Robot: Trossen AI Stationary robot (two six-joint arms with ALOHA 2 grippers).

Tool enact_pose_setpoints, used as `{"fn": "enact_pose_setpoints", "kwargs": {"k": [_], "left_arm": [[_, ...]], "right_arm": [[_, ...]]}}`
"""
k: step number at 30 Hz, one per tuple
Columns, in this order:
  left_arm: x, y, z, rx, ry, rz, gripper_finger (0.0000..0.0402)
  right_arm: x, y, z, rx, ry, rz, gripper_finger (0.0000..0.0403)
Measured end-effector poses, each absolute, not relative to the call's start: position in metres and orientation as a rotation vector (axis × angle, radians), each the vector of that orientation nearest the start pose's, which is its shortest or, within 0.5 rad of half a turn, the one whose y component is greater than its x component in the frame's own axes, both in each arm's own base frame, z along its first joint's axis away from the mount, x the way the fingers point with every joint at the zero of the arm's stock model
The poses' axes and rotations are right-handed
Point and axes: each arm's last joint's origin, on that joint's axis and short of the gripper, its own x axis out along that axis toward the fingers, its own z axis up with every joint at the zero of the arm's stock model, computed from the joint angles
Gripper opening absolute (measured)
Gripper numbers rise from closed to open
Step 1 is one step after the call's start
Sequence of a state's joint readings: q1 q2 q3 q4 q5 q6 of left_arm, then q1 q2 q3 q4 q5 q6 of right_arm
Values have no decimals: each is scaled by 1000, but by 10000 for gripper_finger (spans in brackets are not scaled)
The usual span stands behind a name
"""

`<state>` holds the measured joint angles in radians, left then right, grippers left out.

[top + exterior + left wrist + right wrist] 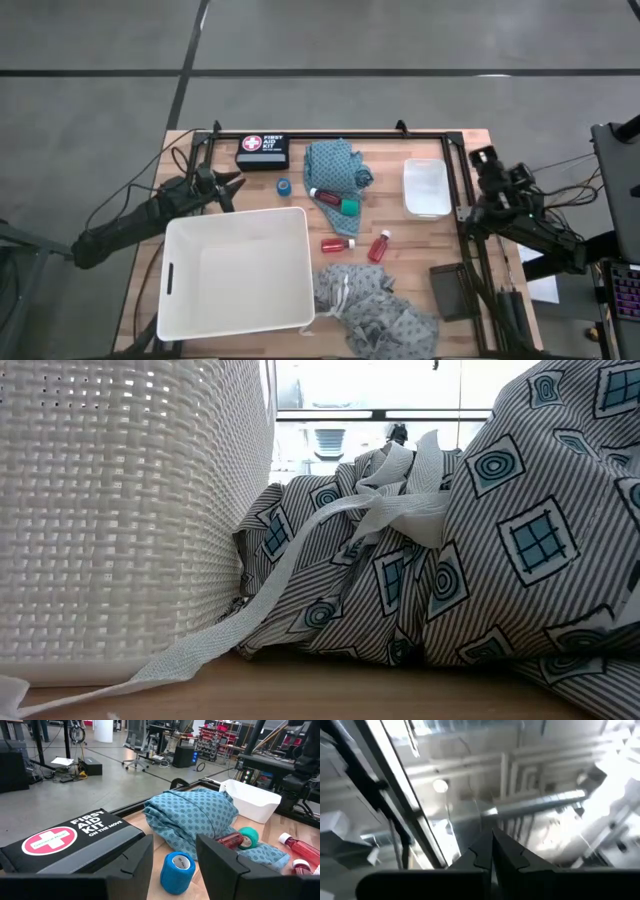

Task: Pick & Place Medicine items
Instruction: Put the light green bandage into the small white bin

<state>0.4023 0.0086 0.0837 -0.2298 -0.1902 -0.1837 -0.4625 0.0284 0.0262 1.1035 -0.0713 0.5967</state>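
Holding still facing the blue roll (177, 871), upright on the bench beside the first aid kit (70, 842), the left gripper (172, 862) frames it with fingers part-open and empty; next: advance, close, carry to white basket (236, 272); right gripper (492, 851) shut, moving off at the right side.

Your small blue round roll (284, 186) sits between the black first-aid pouch (262, 151) and the white plastic basket (238, 272).

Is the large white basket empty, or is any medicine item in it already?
Empty: the high view shows only bare floor inside the white basket.
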Motion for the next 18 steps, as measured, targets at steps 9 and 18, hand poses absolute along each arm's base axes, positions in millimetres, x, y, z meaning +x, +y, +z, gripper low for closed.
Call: {"fn": "enact_pose_setpoints", "kwargs": {"k": [9,18], "left_arm": [[81,41,169,-195,101,604,153],[81,41,169,-195,101,604,153]], "right_arm": [[43,-20,279,202,-1070,-106,8],[57,-27,325,89,-965,-214,8]]}}
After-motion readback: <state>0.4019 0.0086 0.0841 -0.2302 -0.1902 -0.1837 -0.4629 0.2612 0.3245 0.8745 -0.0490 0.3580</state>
